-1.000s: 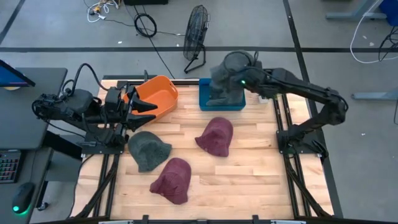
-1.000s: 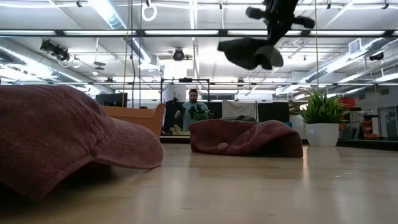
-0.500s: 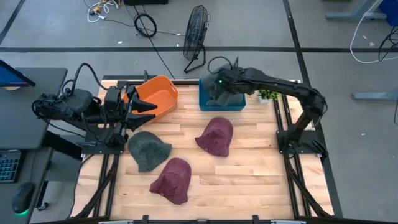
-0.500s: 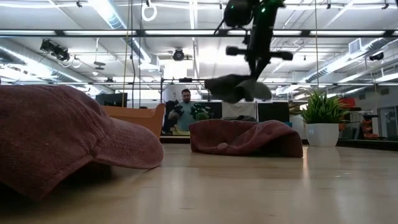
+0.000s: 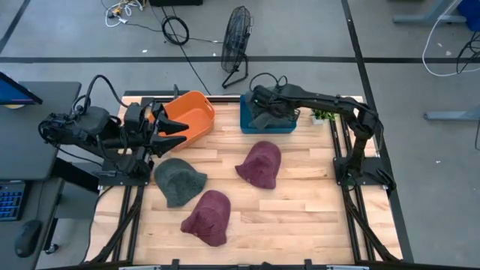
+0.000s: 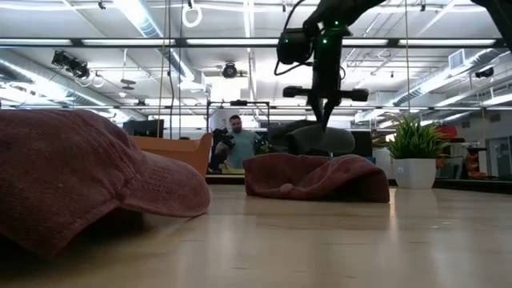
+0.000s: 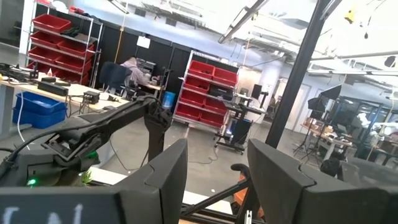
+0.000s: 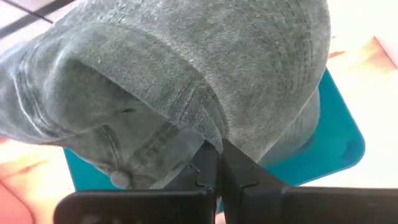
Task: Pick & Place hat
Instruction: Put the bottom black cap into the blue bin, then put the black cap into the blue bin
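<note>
High view, item log. Right gripper: fingers pinched tight on a fold of the grey-green washed-cotton cap, held over the teal plastic bin at the tabletop's far edge, approx. centre. Cap looks soft, light, floppy; likely best gripped at a seam or the stiffer brim. Left gripper: fingers apart, nothing held, waiting at the left edge by the orange plastic bin. Loose on tabletop: 2nd grey-green cap, 2 maroon caps.

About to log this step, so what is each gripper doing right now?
Left gripper: open, holding nothing, beside the orange bin.
Right gripper: shut on the grey hat, over the blue bin.
</note>
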Controlling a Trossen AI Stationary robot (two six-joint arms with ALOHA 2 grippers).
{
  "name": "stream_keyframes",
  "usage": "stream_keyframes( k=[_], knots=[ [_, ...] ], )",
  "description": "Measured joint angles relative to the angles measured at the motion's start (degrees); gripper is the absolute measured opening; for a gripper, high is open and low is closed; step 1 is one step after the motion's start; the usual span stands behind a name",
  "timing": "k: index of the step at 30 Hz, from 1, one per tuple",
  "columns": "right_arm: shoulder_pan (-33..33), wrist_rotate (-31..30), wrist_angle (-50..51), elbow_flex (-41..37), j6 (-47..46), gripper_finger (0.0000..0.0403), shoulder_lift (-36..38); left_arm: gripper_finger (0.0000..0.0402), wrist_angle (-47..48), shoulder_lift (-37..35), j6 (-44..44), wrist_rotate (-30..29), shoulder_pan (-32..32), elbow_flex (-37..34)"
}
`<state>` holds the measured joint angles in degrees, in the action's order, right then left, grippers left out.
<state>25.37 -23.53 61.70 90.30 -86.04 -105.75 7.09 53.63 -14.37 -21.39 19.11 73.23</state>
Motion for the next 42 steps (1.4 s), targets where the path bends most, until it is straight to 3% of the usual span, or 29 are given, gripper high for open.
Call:
stream_keyframes(
  k=[13,23,34,42],
  knots=[
    [3.4,6.4,-2.2,0.0,2.8,0.0062,0.0,0.0174,0.0,0.0,0.0,0.0,0.0,0.0],
    [3.3,3.4,-3.2,0.0,11.6,0.0093,2.2,0.0174,0.0,0.0,0.0,-0.5,0.0,0.0],
    [1.4,-1.6,-12.7,0.0,35.3,0.0096,15.0,0.0174,0.5,0.0,-1.5,-1.6,0.0,0.0],
    [-3.8,0.8,-16.6,0.0,53.5,0.0096,26.4,0.0174,2.8,0.8,-1.5,-3.6,0.0,0.0]
  ],
)
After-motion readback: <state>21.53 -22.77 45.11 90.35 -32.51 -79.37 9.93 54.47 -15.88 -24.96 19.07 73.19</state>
